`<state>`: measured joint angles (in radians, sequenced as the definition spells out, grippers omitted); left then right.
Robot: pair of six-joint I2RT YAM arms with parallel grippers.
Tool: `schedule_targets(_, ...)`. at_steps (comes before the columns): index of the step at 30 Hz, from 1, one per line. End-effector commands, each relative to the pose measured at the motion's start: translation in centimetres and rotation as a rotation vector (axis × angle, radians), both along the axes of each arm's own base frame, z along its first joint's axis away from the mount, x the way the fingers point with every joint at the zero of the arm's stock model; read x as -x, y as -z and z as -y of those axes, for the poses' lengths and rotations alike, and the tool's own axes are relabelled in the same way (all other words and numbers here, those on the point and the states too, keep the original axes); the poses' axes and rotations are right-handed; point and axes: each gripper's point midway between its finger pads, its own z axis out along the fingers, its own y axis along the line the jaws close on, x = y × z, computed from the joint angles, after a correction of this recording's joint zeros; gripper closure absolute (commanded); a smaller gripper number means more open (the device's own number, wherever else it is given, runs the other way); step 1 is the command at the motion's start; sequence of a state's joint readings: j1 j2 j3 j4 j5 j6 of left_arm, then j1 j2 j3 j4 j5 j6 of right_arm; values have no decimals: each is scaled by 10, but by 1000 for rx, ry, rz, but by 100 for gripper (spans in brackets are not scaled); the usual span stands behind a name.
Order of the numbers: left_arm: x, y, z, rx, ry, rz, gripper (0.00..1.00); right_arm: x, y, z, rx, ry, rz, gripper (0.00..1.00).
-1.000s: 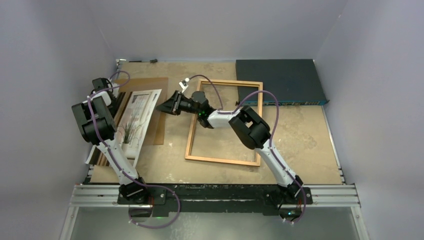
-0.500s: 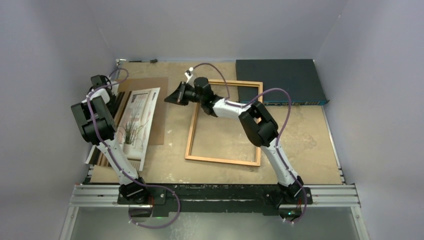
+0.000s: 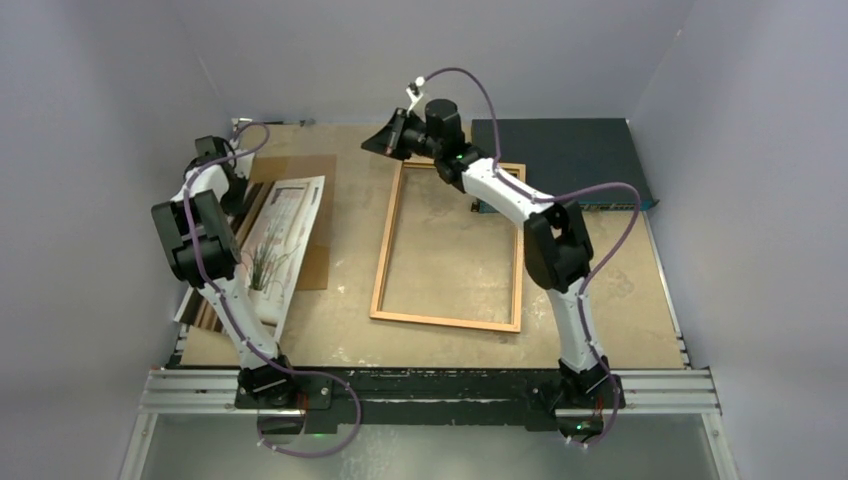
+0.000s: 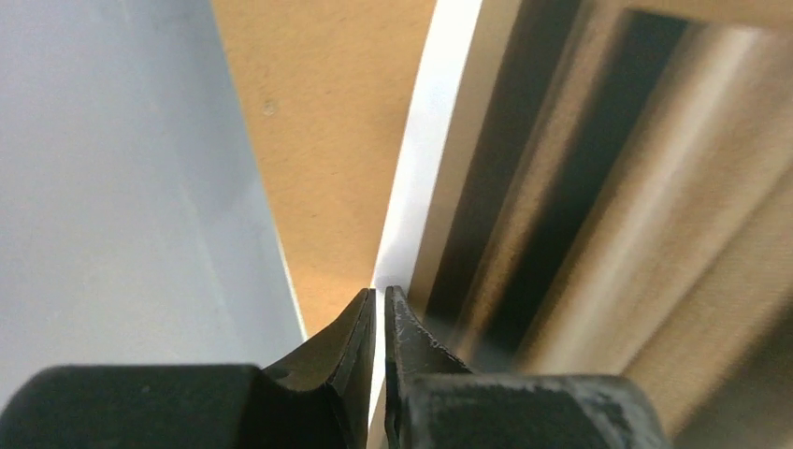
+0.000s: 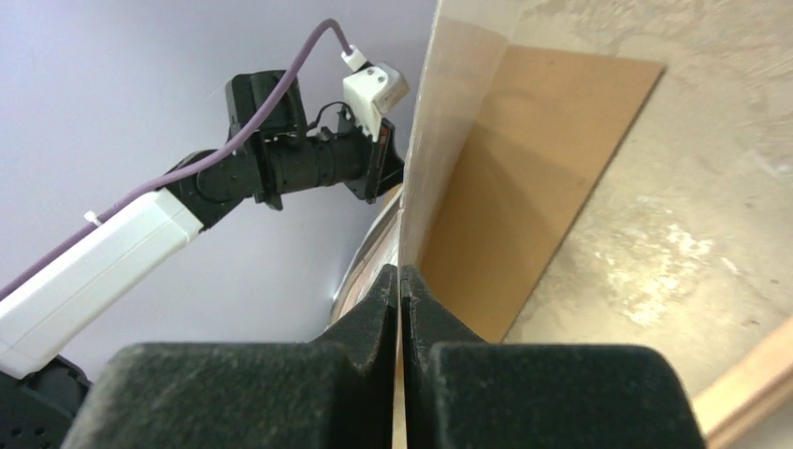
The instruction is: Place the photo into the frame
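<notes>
No readable text, labels or numbers, pale marks on dark blue box [image 3: 560,160] possibly lettering, too small

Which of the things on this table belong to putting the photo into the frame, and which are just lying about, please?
For the job: photo; wooden picture frame.
Lying about: brown backing board beneath the photo; dark blue flat box at the far edge.

Photo [image 3: 275,245]: print side up, slightly tilted, at left. Frame [image 3: 381,272]: orange-brown wood, flat, empty, nearby to the right.
</notes>
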<state>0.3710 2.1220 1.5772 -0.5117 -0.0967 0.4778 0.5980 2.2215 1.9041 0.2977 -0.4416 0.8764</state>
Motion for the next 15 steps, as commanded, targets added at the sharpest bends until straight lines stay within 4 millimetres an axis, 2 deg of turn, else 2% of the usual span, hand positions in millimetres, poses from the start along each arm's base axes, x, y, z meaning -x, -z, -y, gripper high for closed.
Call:
schedule_targets(1, -19, -47, 30, 48, 34, 97, 91, -1, -84, 49, 13, 65, 177, 100)
schedule_targets(4, -27, -62, 45, 55, 53, 124, 81, 1, -97, 80, 37, 95, 197, 100)
schedule_targets(6, -32, -73, 52, 47, 61, 147, 65, 6, -109, 99, 51, 116, 220, 100)
schedule_targets(10, -41, -89, 64, 48, 71, 166, 60, 9, -118, 129, 79, 146, 226, 100)
schedule_targets(13, -51, -105, 99, 68, 138, 188, 60, 12, -133, 156, 90, 191, 250, 100)
schedule_targets(14, -53, -109, 117, 82, 171, 195, 60, 13, -139, 167, 98, 213, 258, 100)
schedule_targets(15, -56, -112, 145, 100, 218, 201, 59, 13, -145, 179, 110, 239, 267, 100)
